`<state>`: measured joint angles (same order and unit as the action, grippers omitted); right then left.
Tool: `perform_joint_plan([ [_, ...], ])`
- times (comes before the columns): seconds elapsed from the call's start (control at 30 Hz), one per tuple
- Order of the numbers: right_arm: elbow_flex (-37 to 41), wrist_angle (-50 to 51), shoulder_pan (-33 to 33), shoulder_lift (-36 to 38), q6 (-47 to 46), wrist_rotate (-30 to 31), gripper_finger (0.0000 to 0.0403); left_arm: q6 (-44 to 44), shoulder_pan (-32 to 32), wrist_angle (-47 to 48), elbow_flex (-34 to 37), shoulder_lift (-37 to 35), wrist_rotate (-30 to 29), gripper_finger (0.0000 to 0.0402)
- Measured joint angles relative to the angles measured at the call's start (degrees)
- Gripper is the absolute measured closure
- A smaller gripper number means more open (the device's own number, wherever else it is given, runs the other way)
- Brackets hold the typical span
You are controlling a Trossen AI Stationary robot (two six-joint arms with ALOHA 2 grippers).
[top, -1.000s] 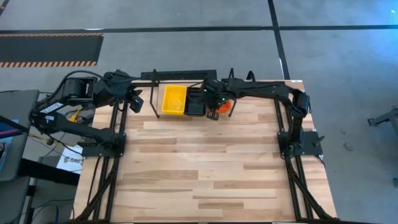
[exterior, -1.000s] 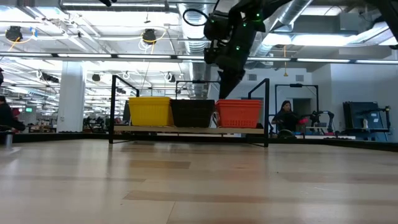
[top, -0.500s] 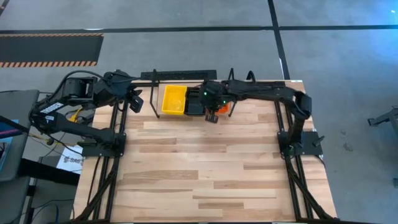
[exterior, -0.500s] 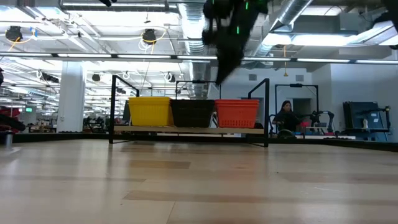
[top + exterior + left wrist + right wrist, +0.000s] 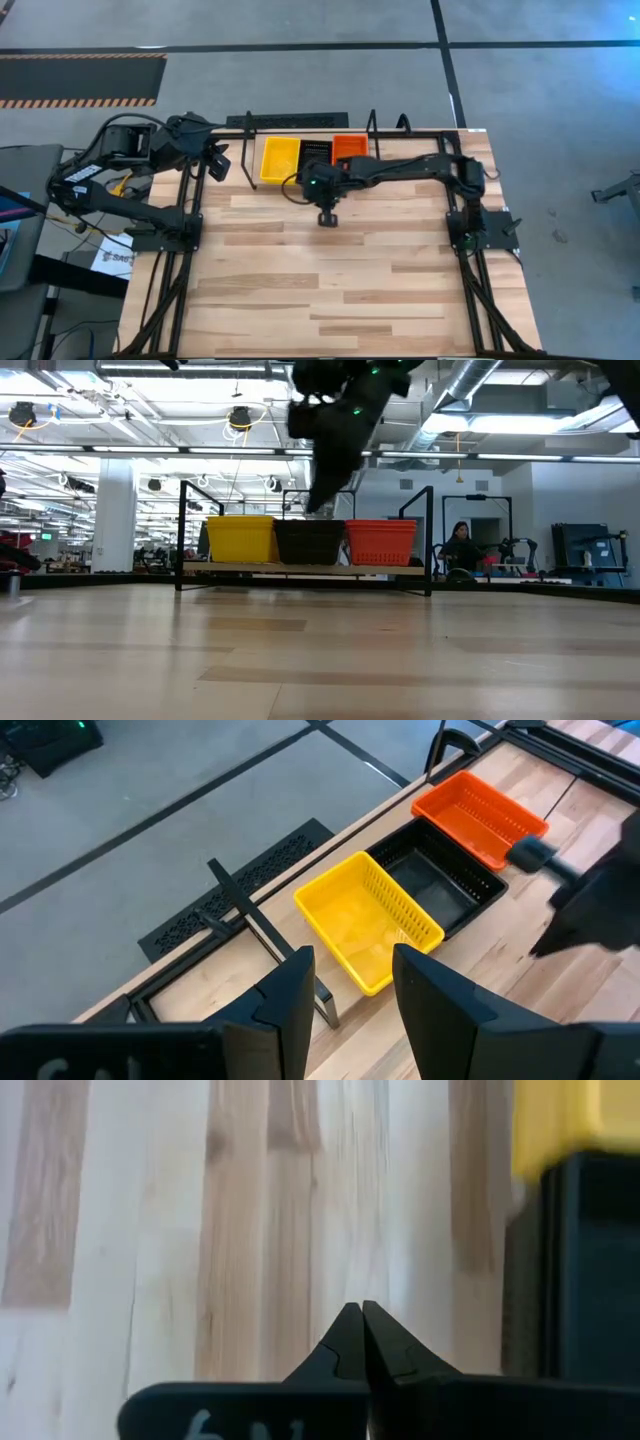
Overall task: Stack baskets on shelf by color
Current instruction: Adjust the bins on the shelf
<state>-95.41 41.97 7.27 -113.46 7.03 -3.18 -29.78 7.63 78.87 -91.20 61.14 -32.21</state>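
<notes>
Three basket stacks sit side by side on the shelf (image 5: 300, 569) at the table's far edge: yellow baskets (image 5: 279, 160), black baskets (image 5: 315, 153), red-orange baskets (image 5: 349, 148). In the low view each stack touches its neighbour, black in the middle. Upright black wire loops stand at both shelf ends.

Right gripper (image 5: 326, 215): fingers pressed together tip to tip, holding nothing. It hangs above bare tabletop (image 5: 330, 290) just in front of the shelf; the black stack lies just behind it, the yellow behind and to its left side, the red-orange behind and to its right. Its wrist view shows planks below, with yellow and black edges at one side.

Left gripper (image 5: 350, 990): fingers apart, empty, off beyond the shelf's yellow end; all three stacks lie ahead of it.
</notes>
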Motion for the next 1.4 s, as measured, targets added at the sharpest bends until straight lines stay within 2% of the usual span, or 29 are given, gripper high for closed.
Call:
perform_joint_plan([
  [0.2, -1.1, -1.9, 0.9, -3.1, 1.9, 0.0, 0.0402, -0.1, 0.0, 0.1, 0.0, 0.0, 0.5, 0.0275],
  [0.93, -1.1, -2.6, 8.1, -3.2, 6.9, 3.5, 0.0402, -0.5, 0.0, 0.1, 0.0, 0.0, 0.7, 0.0275],
  [1.27, -1.2, 6.8, 1.3, -1.0, 5.5, 3.2, 0.0402, -0.5, 0.0, 0.2, 0.0, 0.0, 0.4, 0.0275],
  [1.4, 0.3, 10.6, 1.0, -1.0, 7.0, 7.8, 0.0402, -0.5, 0.0, 0.2, 0.0, 0.0, 0.2, 0.0275],
])
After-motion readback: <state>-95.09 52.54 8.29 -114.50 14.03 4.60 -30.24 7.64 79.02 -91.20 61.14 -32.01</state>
